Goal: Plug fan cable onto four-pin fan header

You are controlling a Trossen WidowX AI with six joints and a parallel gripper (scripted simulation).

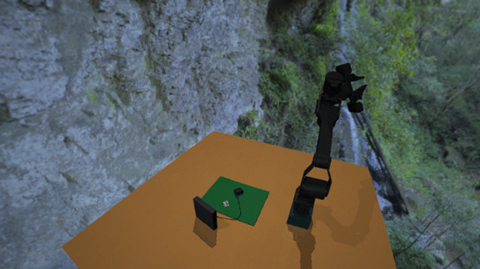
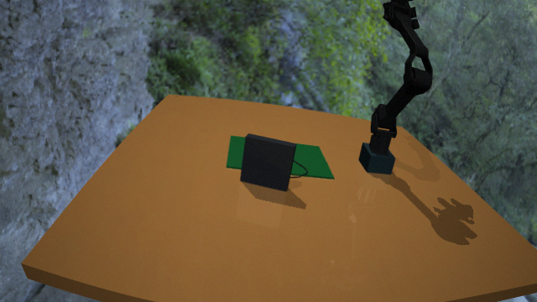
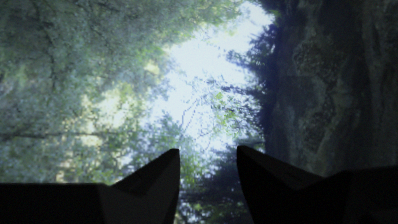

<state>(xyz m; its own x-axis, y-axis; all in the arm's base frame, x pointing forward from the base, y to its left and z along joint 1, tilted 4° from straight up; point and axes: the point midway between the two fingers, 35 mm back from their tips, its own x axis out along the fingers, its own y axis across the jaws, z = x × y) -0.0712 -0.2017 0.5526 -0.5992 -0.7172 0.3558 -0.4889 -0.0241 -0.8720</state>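
The worktop [image 1: 155, 244] is one flat orange-brown slab with a smooth, faintly glossy face, filling the lower middle of the top view. One black jointed arm [image 1: 325, 131] rises from a dark teal block at the worktop's right side and reaches up toward the upper right of the frame, well above everything else. One thin green rectangular board [image 1: 251, 203] lies flat near the centre of the worktop. At the board's lower left edge stands one fan [image 1: 204, 213], a dark, matte, square slab set upright on its edge; in the exterior view it hides part of the board [image 2: 315, 161] behind the fan [image 2: 268, 161].

One thin black cable [image 1: 238, 209] curves from the fan across the board to one small black plug [image 1: 238, 190], which lies on the green surface in the board's upper middle. One small pale header [image 1: 225, 203] sits on the board just lower left of the plug, apart from it.

The hand [image 1: 357, 90] is at the arm's raised tip. In the wrist view, two dark pointed fingers stand partly apart with only trees and sky between them; the hand [image 3: 207, 172] grasps nothing and touches nothing.
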